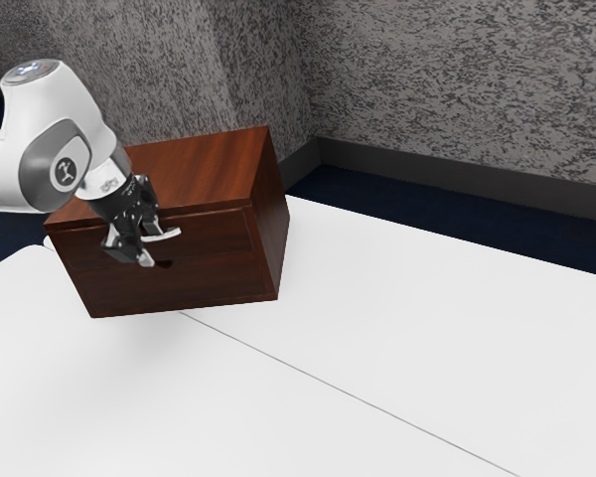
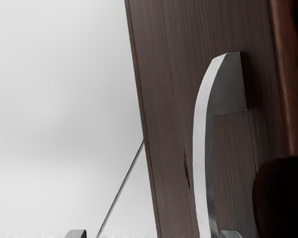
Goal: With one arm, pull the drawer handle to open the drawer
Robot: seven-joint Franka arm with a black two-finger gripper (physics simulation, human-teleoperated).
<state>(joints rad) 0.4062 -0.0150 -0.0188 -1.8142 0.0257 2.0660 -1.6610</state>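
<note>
The cabinet point(image 1: 219, 164) sat on the white worktop point(image 1: 397, 338) towards the exterior view's left, its drawer point(image 1: 214, 248) facing the camera side. The drawer's face looked flush with the body, so I judged it not yet drawn out. The silver handle point(image 1: 166, 235) stood off that face as a curved bar, which left room for a finger behind it.

My pincer point(image 1: 137, 254) was right at the drawer front, angled down onto the handle's end. It was spread. In the wrist view the fingertips point(image 2: 75, 233) stood wide apart with the handle point(image 2: 204, 148) running between them, much nearer one finger than the other, and the far finger hung over bare worktop point(image 2: 54, 99). Straddling the bar that way made sense: closing would pinch it from both sides.

I reckoned the next step was to close on the bar, then pull straight out from the drawer's face point(image 2: 169, 99). Because the straddle was off-centre, the bar might be nudged sideways as the fingers met.
</note>
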